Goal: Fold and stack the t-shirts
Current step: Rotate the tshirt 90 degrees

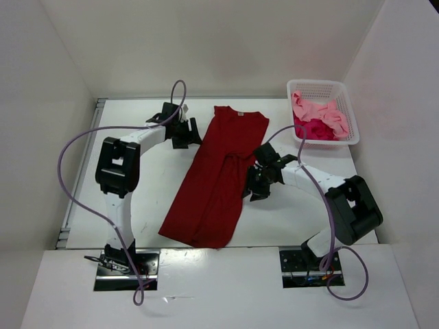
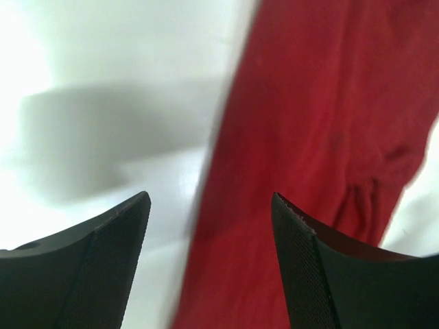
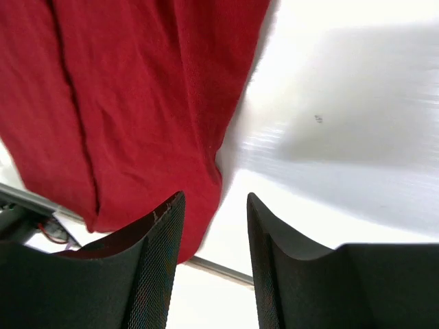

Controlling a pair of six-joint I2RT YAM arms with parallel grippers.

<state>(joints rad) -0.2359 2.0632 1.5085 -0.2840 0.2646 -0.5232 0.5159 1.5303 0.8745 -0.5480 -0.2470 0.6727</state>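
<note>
A dark red t-shirt [image 1: 212, 185] lies flat on the white table, folded lengthwise into a long strip, collar at the far end. My left gripper [image 1: 191, 134] hovers at the shirt's upper left edge. In the left wrist view it [image 2: 210, 199] stands open, with the red cloth [image 2: 309, 103] below and nothing between its fingers. My right gripper [image 1: 252, 188] is beside the shirt's right edge. It [image 3: 215, 199] is open over bare table, with the cloth [image 3: 137, 89] just to its left. A light pink t-shirt [image 1: 322, 110] and a crimson-magenta t-shirt [image 1: 315, 129] lie crumpled in the basket.
The white mesh basket [image 1: 351, 116] stands at the table's far right corner. White walls close in the table at the back and on both sides. A metal strip [image 3: 219, 267] edges the table's near side.
</note>
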